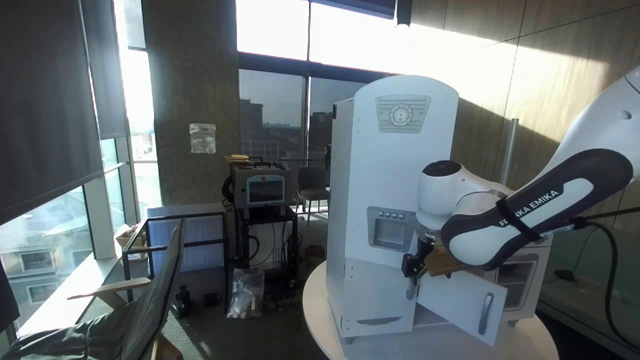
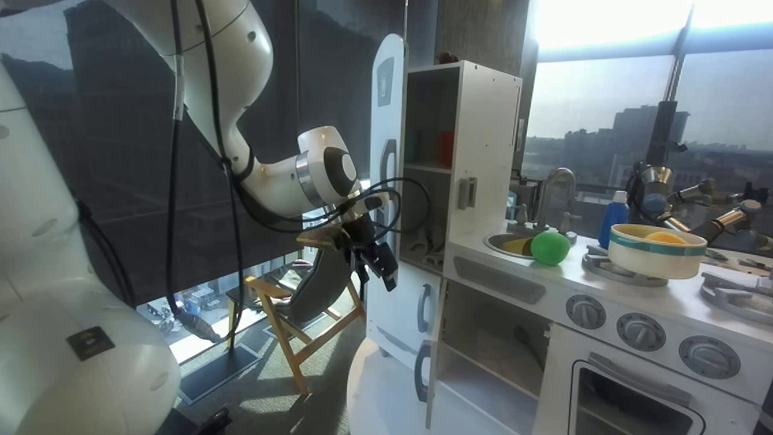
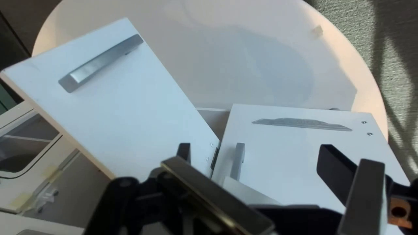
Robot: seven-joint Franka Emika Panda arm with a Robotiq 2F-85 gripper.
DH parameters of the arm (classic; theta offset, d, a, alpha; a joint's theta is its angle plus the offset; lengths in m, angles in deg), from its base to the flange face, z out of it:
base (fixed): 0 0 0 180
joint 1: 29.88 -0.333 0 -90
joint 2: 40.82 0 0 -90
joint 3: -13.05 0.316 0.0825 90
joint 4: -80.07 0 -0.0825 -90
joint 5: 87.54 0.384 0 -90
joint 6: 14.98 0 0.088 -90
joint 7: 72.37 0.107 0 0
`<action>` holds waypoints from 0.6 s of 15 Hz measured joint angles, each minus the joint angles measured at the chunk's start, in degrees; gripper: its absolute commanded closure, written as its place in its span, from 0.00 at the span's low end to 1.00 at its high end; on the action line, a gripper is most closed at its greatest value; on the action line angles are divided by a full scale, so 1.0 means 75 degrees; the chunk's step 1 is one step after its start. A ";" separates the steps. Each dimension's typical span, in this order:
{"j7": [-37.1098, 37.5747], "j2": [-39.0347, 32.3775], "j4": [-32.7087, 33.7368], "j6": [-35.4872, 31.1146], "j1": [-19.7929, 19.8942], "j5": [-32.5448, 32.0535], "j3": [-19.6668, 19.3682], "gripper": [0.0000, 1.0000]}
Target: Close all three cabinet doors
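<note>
The hand [image 3: 255, 152] was spread wide over a round table [image 3: 261, 65], near windows [image 1: 272, 27]. In the wrist view, its fingers [image 3: 336, 173] hid bits of two doors [image 3: 127, 111].

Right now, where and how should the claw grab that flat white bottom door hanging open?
Probably the middle of its grey bar handle, coming from the outer side: the bar stands off the white door, upright along the edge opposite the dark hinge.

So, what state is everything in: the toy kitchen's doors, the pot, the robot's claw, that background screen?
Tall upper cabinet door: open
Short lower cabinet door: closed
Under-sink cupboard door: open
Toy oven door: looks closed
Teal-striped pot: uncovered
Robotiq gripper: open
Background screen: looks dark
</note>
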 measured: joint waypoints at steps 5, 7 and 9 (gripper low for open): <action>0.0543 -0.0064 0.0352 -0.0690 0.0385 -0.1102 0.0204 0.00; 0.0834 -0.0176 0.0519 -0.0842 0.0424 -0.1273 0.0237 0.00; 0.1041 -0.0350 0.0683 -0.1063 0.0452 -0.1599 0.0240 0.00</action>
